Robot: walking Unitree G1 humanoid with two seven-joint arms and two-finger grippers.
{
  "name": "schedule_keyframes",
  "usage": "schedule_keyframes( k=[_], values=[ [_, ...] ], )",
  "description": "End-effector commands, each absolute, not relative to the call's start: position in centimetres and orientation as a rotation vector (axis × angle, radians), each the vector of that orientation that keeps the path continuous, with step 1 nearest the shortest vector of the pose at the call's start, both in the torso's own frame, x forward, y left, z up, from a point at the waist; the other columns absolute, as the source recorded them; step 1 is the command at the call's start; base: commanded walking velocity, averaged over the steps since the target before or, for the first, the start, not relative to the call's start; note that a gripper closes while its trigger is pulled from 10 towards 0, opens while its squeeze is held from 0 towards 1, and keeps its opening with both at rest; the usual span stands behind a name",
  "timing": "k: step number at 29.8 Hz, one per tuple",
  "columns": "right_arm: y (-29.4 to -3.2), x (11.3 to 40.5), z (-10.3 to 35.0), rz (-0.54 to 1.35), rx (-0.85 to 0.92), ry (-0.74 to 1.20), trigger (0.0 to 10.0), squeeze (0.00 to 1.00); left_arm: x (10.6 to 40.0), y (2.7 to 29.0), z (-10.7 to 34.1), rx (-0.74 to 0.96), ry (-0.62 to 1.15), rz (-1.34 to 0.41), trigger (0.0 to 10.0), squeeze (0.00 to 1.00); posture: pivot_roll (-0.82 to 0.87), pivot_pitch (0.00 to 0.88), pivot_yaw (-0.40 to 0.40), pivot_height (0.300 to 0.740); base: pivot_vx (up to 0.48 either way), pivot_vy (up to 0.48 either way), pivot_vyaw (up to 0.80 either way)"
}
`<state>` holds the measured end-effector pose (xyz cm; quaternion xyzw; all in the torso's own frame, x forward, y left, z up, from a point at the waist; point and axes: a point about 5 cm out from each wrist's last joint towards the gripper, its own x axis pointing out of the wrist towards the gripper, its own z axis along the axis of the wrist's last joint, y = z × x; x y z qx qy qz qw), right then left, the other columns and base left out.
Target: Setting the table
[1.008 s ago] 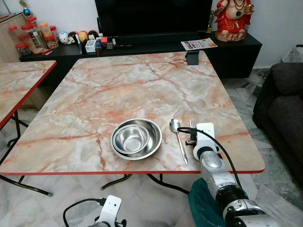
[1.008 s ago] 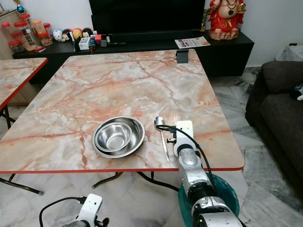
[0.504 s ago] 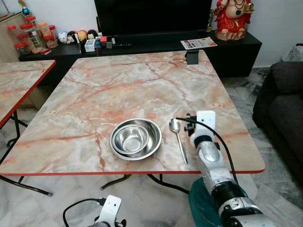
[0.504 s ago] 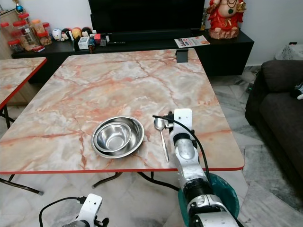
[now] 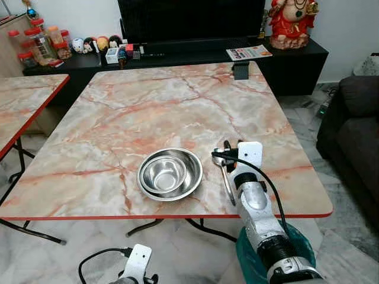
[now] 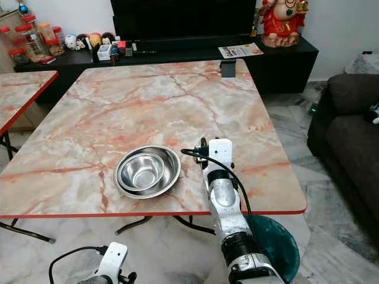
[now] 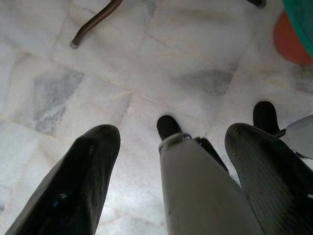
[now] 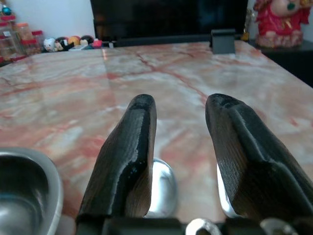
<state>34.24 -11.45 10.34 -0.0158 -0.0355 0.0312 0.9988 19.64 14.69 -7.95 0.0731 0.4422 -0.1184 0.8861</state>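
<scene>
A living room is showing around a marble-patterned bench (image 5: 148, 112) with a red edge, a black TV cabinet (image 5: 177, 59) behind it, a dark sofa (image 5: 355, 118) at the robot's right and a second bench (image 5: 23, 100) at its left. Near the front edge of the main bench two nested steel bowls (image 5: 170, 173) are sitting. Just to the right of them a spoon (image 5: 225, 179) is lying, handle pointing toward the front edge, its bowl end mostly under the right gripper (image 8: 178, 125). That gripper is hovering low over the spoon's head, its two black fingers (image 8: 128, 152) spread apart and holding nothing; the spoon's shiny head is showing between them. The left gripper (image 7: 171, 161) is hanging below the bench over the pale tiled floor (image 7: 146, 63), fingers parted and empty. A teal bin (image 5: 299, 236) is standing by the right arm.
</scene>
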Motion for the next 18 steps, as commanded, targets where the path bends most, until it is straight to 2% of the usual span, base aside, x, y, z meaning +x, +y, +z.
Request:
schedule_keyframes(
  k=[1, 18],
  values=[
    [-10.22, 34.22, 11.02, 0.103, -0.028, -0.107, 10.0, 0.0, 19.67, 15.43, -7.96, 0.165, 0.935, -0.233, 10.0, 0.0, -0.02, 0.0, 0.076, 0.74, 0.0, 0.48, 0.0],
    [-9.56, 34.28, 11.98, 0.129, -0.03, -0.152, 10.0, 0.0, 19.63, 15.42, -7.97, 0.17, 0.935, -0.237, 10.0, 0.0, -0.02, 0.0, 0.074, 0.74, 0.0, 0.48, 0.0]
  ],
)
